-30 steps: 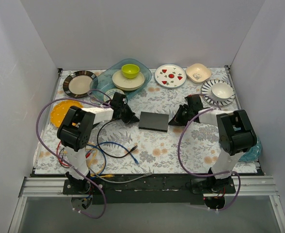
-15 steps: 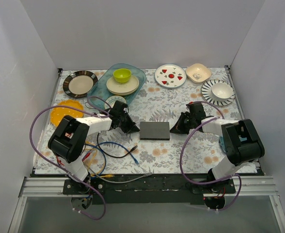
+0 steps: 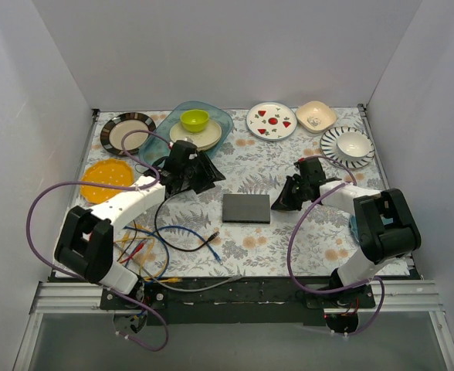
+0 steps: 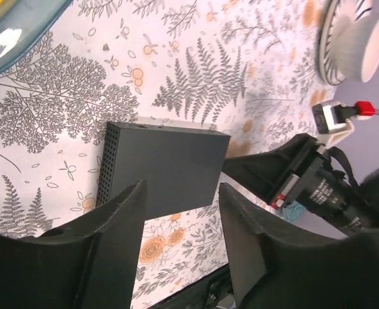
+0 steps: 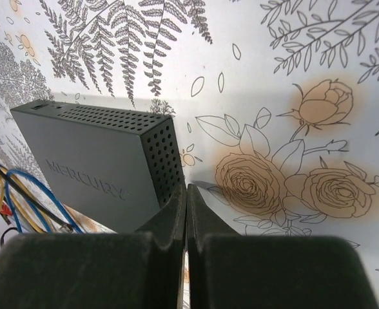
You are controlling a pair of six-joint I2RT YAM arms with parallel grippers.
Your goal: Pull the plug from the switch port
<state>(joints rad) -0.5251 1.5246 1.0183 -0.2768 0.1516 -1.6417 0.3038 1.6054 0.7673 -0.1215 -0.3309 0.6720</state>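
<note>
Centrally, flat matte black rectangular switch (image 3: 246, 208) lies on floral-print surface (image 3: 304, 239). Right gripper (image 3: 282, 199) at switch's right end, jaws pressed together, tips against corner of its perforated side. Left gripper (image 3: 210, 176) off switch's far-left corner, apart from it, jaws spread, gripping nothing. Loose blue cable end (image 3: 213, 239) lies near switch's near-left corner, not touching.

On the flat matte black rectangular switch box (image 4: 164, 164), the near edge's left end is hidden behind a left gripper (image 4: 182, 188) finger in the left wrist view. In the right wrist view its lower part sits behind the right gripper (image 5: 186, 193). The socket row is unresolvable from overhead. The thin blue cable (image 3: 213, 247) tip is possibly a plug, too small to tell.
</note>
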